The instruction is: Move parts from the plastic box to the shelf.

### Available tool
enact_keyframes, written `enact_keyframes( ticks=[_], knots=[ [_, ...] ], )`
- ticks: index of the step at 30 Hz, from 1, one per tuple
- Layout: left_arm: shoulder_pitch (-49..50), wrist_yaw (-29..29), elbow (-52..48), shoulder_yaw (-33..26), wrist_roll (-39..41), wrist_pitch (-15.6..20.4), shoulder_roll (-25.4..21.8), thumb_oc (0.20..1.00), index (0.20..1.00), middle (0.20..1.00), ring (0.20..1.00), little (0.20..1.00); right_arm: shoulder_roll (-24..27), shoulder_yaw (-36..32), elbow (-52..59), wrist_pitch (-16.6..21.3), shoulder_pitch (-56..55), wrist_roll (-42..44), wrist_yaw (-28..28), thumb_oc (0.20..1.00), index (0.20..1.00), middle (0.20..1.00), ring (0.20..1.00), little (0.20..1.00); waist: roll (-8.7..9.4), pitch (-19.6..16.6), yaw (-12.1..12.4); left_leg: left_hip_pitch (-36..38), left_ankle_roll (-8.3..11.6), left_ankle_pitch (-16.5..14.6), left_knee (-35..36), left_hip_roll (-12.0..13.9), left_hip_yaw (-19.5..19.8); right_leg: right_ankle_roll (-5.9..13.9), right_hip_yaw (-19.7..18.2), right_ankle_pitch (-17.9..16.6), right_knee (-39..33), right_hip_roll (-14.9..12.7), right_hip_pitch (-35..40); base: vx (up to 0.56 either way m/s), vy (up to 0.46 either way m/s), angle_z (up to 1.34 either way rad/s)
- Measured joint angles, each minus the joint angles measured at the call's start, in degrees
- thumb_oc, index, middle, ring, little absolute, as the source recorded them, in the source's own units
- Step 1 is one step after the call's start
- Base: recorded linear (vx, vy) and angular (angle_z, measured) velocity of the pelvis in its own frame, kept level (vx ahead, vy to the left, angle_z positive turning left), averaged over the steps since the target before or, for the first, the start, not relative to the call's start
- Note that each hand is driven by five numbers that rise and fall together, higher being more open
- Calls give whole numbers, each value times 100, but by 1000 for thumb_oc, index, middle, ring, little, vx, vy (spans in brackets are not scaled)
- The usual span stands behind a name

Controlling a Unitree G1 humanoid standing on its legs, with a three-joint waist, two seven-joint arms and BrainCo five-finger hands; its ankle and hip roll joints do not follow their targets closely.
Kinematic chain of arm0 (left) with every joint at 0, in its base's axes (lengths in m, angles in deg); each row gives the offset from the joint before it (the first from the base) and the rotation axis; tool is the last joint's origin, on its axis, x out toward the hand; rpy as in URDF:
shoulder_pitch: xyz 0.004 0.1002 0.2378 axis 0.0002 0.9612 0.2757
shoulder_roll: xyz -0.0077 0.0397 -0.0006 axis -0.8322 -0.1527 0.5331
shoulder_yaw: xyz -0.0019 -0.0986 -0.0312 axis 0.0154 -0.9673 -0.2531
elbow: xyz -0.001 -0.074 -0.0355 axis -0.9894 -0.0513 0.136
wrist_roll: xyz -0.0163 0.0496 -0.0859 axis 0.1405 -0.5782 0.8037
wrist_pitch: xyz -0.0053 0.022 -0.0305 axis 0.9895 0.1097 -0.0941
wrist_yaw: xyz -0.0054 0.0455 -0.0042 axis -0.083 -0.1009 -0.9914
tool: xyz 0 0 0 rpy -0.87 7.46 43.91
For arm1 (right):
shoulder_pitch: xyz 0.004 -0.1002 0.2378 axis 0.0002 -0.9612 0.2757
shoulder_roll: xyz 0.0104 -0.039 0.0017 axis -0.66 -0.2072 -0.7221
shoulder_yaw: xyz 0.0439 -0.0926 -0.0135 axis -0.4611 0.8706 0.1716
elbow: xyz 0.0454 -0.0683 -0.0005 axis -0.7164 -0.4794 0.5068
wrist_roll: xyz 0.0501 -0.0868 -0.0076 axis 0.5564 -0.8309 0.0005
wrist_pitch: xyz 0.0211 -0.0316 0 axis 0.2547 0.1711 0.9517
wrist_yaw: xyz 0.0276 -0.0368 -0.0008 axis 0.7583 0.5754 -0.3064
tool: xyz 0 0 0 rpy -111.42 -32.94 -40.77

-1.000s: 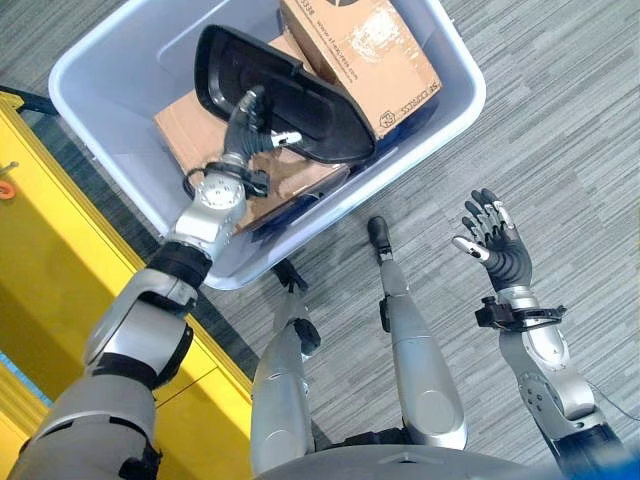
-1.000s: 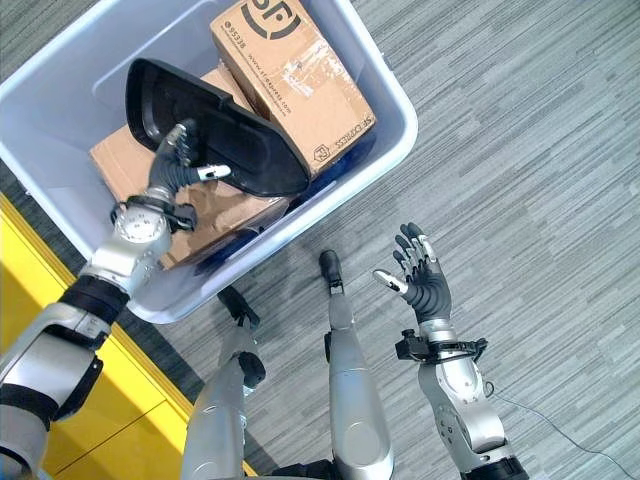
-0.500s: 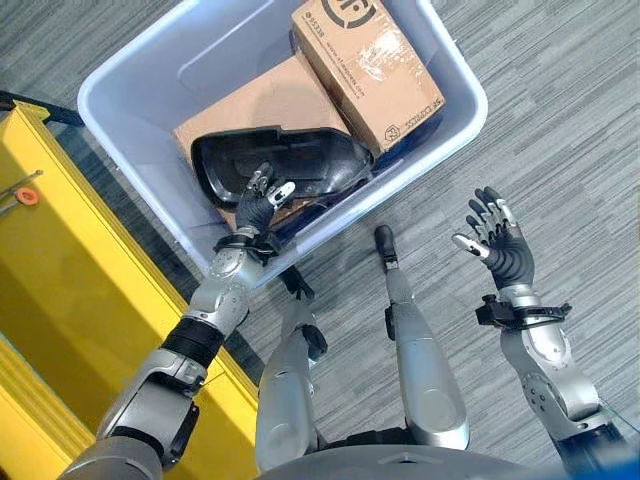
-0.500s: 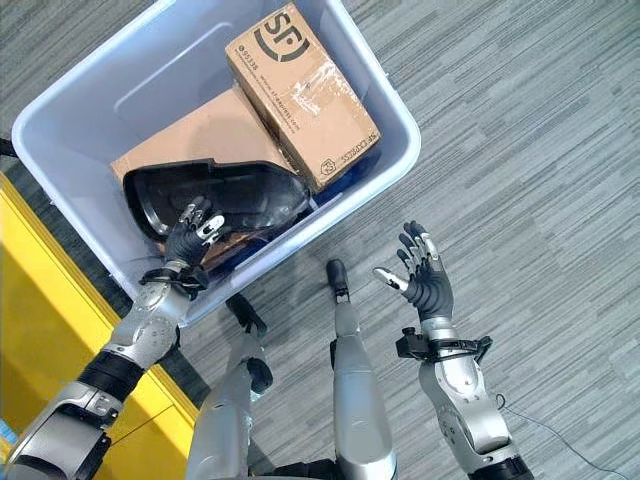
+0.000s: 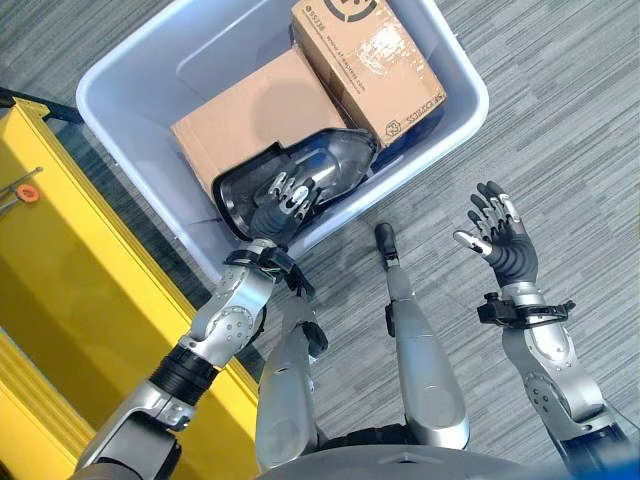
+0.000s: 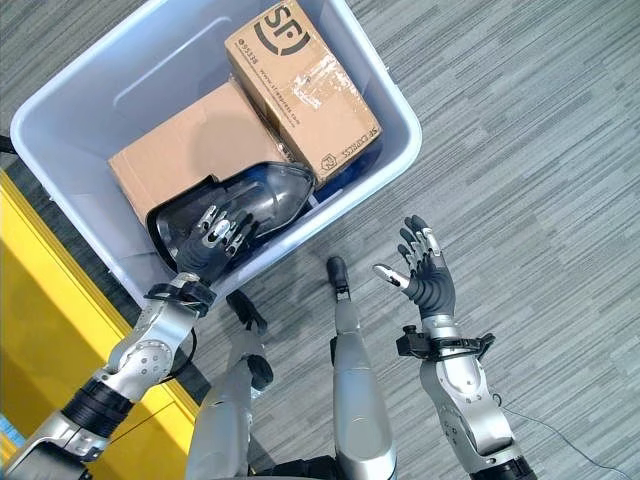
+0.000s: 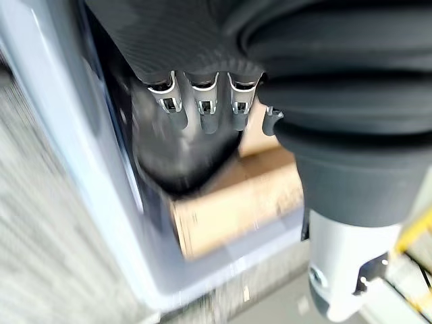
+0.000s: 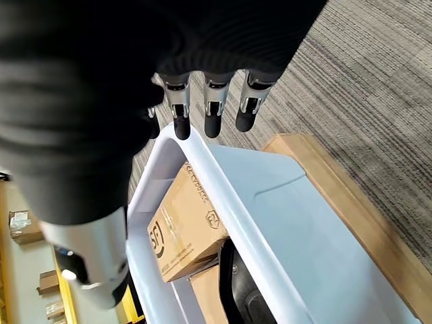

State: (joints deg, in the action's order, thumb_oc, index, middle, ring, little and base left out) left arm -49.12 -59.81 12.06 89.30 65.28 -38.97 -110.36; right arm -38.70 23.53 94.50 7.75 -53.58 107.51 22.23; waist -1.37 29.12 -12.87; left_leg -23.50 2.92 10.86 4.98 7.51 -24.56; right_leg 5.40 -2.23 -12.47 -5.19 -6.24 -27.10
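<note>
Grey striped carpet (image 5: 560,120) underfoot, low pile, running in diagonal bands. Yellow shelf (image 5: 70,290) at the robot's left, flat painted panels with hard edges.

Plastic box (image 5: 455,70) sits on the carpet ahead: pale blue, smooth, slightly glossy walls, rounded corners, a rolled rim. Inside, a flat cardboard box (image 5: 250,115) lies on the bottom and a smaller cardboard box (image 5: 365,55) rests tilted against the far corner, matte brown with tape across it.

Black part (image 5: 320,165) is a curved shell, glossy moulded plastic, tapering to a point at one end. It is tipped up on edge inside the plastic box, leaning at the near wall.

Left hand (image 5: 283,197) is on the black part near its broad end, fingers laid over the shell's inner face and only lightly bent. Whether the thumb closes behind the shell, I cannot tell. Right hand (image 5: 495,235) hangs over the carpet well apart from the plastic box, fingers spread and relaxed, holding nothing.

Step in hand, as I judge it: turning the black part inside the plastic box. Next move takes the open left hand away, leaving the black part in the plastic box.
</note>
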Motion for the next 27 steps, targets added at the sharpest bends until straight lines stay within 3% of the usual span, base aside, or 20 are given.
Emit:
enact_keyframes(
  ticks=[9, 13, 16, 18, 21, 23, 25, 26, 27],
  knots=[
    [69, 225, -142, -168, 180, 95, -353, 1000, 1000, 1000, 1000, 1000, 219, -157, 48, 2, -8, -11, 219, 1000, 1000, 1000, 1000, 1000, -18, 0, 84, 180, 47, -34, -1, 2, 11, -11, 2, 46, 0, -2, 185, 0, 0, 0],
    [119, 233, -467, -587, -309, 207, -435, 1000, 1000, 1000, 1000, 1000, 228, -272, 46, 31, -63, -124, 353, 1000, 1000, 1000, 1000, 1000, -37, -4, 127, 324, 22, -18, -3, 8, 33, -15, 4, 58, 0, 3, 342, 2, 0, 1],
    [69, 177, -645, -1123, -1211, 364, -404, 1000, 1000, 1000, 1000, 1000, 224, -363, 46, 68, -117, -226, 469, 1000, 1000, 1000, 1000, 1000, -44, -8, 145, 333, 22, -18, -3, 8, 47, -16, 8, 60, 0, 2, 359, 3, -2, 1],
    [-15, -118, -647, -1538, -2517, 536, -317, 1000, 1000, 1000, 1000, 1000, 228, -496, 47, 91, -217, -227, 568, 1000, 1000, 1000, 1000, 1000, -55, -15, 149, 333, 22, -18, -4, 10, 55, -16, 11, 60, 0, 5, 365, 0, 0, 0],
    [-65, -393, -646, -1638, -3643, 582, -470, 1000, 1000, 1000, 1000, 1000, 249, -582, 46, 150, -276, -226, 626, 1000, 1000, 1000, 1000, 1000, -98, -40, 155, 333, 22, -18, -7, 38, 62, -17, 15, 59, 0, 10, 370, 0, 0, 0],
    [-145, -685, -564, -1638, -5200, 569, -732, 1000, 1000, 1000, 1000, 1000, 271, -647, 47, 208, -276, -225, 703, 1000, 1000, 1000, 1000, 1000, -112, -48, 147, 333, 22, -18, -10, 41, 62, -18, 15, 58, 0, 17, 370, 0, 0, 0],
    [-169, -818, -510, -1645, -5742, 551, -759, 1000, 1000, 1000, 1000, 1000, 277, -677, 46, 214, -276, -221, 705, 1000, 1000, 1000, 1000, 1000, -120, -53, 146, 333, 22, -18, -12, 46, 63, -18, 16, 58, 0, 20, 371, 0, 0, 0],
    [-181, -1060, -387, -1633, -6645, 473, -757, 1000, 1000, 1000, 1000, 1000, 276, -678, 46, 282, -275, -220, 723, 1000, 1000, 1000, 1000, 1000, -126, -57, 141, 333, 22, -18, -13, 46, 63, -19, 15, 58, 0, 21, 370, 0, 0, 0],
    [-180, -1094, -337, -1632, -6799, 463, -751, 1000, 1000, 1000, 1000, 1000, 276, -678, 46, 298, -275, -219, 730, 1000, 1000, 1000, 1000, 1000, -126, -57, 136, 333, 22, -18, -13, 47, 63, -19, 15, 58, 0, 21, 370, 0, 0, 0]
  ],
)
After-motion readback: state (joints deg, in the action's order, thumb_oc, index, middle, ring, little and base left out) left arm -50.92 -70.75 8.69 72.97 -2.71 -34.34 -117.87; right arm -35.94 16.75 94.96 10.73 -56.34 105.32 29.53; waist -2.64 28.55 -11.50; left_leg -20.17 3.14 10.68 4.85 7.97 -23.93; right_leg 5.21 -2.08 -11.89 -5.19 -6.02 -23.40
